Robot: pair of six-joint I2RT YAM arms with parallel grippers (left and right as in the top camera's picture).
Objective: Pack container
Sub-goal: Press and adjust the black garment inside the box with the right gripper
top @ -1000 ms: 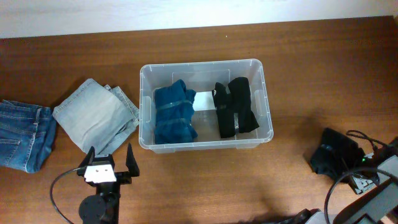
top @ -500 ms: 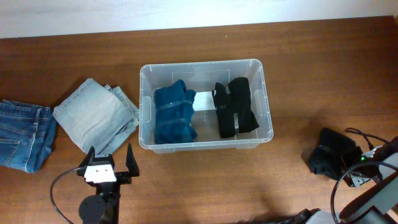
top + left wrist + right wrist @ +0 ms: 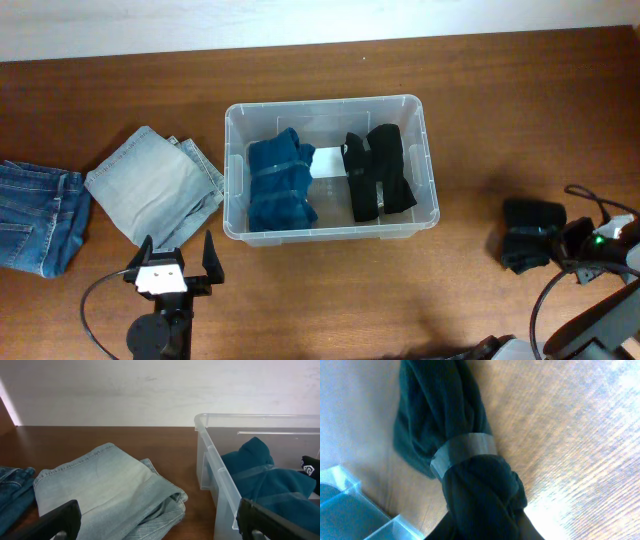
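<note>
The clear container (image 3: 325, 103) stands mid-table with a blue rolled garment (image 3: 280, 185) and a black rolled garment (image 3: 380, 172) inside. To its right, a dark rolled garment (image 3: 528, 235) with a band around it (image 3: 465, 450) sits in my right gripper (image 3: 562, 245), which is shut on its lower end; the fingers are mostly hidden by cloth. A corner of the container (image 3: 350, 505) shows at the lower left of the right wrist view. My left gripper (image 3: 170, 262) stands open near the front edge, left of the container wall (image 3: 210, 455), nothing between its fingers (image 3: 55, 520).
Folded light denim (image 3: 155, 185) lies left of the container, right ahead of the left gripper (image 3: 160, 527). Darker blue jeans (image 3: 35, 215) lie at the far left edge. Cables trail from both arms at the front.
My right gripper has closed on the dark rolled garment, and the bundle has shifted slightly toward the back and changed shape. The left arm has not moved.
</note>
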